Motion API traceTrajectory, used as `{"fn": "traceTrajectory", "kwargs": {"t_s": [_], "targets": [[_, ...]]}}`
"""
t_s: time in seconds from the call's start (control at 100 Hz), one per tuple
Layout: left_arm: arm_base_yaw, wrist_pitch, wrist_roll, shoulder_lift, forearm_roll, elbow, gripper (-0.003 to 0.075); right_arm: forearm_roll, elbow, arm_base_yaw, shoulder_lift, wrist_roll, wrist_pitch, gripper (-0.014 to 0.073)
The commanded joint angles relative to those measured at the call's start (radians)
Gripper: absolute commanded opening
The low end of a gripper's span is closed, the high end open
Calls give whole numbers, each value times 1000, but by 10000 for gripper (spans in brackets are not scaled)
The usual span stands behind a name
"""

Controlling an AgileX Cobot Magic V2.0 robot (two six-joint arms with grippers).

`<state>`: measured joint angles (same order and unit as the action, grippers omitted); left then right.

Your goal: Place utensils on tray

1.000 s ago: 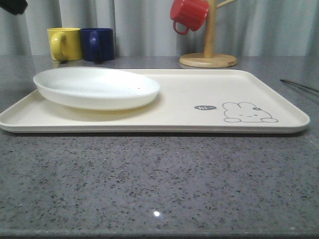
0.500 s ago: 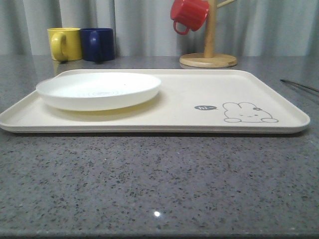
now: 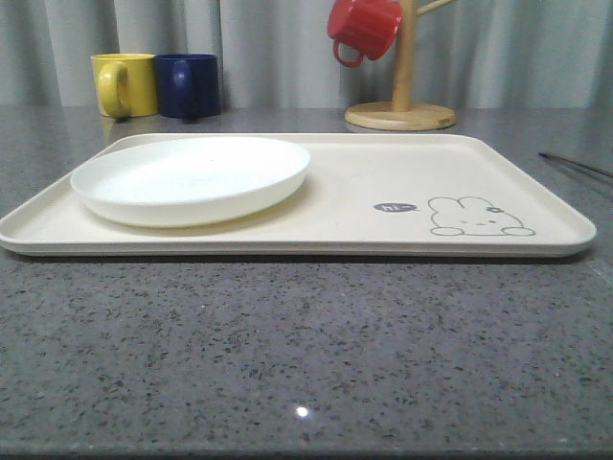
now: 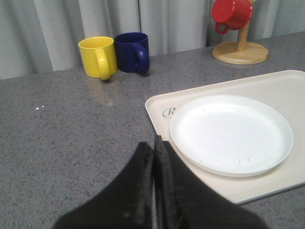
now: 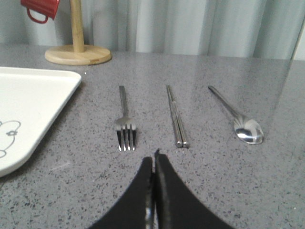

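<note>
A white plate rests flat on the left part of the cream tray; the left wrist view shows the plate on the tray too. My left gripper is shut and empty, held high to the left of the tray. On the bare table right of the tray lie a fork, a pair of chopsticks and a spoon, side by side. My right gripper is shut and empty, just short of the fork and chopsticks. A thin dark utensil end lies at the front view's right edge.
A yellow mug and a blue mug stand behind the tray at the back left. A red mug hangs on a wooden mug stand at the back. A grey curtain closes off the back; grey stone table lies in front.
The plate was tilted with one edge raised a second ago; it has settled flat on the tray. A dark arm part at the top left has left the front view.
</note>
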<state>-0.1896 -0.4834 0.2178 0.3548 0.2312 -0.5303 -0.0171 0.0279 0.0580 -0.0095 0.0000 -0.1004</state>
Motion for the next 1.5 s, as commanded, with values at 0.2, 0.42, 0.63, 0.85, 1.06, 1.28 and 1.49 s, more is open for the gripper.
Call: {"fn": "traceTrajectory", "kwargs": {"t_s": [0.2,0.42,0.63,0.85,1.06,1.28,1.49], "targets": [[-7,49,2,-30,7,-12,-19,-5,-154,4,39,0,-89,-61],[-7,49,2,-30,7,-12,-19,17,-382,4,258,0,-276,-61],[-7,49,2,-30,7,-12,-19,17,-619,4,566,0,-473,52],[-7,49,2,-30,7,-12,-19,24,-854,4,879,0,-596,368],[-7,51,2,-30,7,-12,-19,60,-1080,3,1172,0,-752,384],[-7,51,2,-30,7,-12,-19,62,-1305,-27,1455,0,-944,384],[-7,51,2,-30,7,-12,-19,69,-1462,-48,1651,-28,-1047,384]]}}
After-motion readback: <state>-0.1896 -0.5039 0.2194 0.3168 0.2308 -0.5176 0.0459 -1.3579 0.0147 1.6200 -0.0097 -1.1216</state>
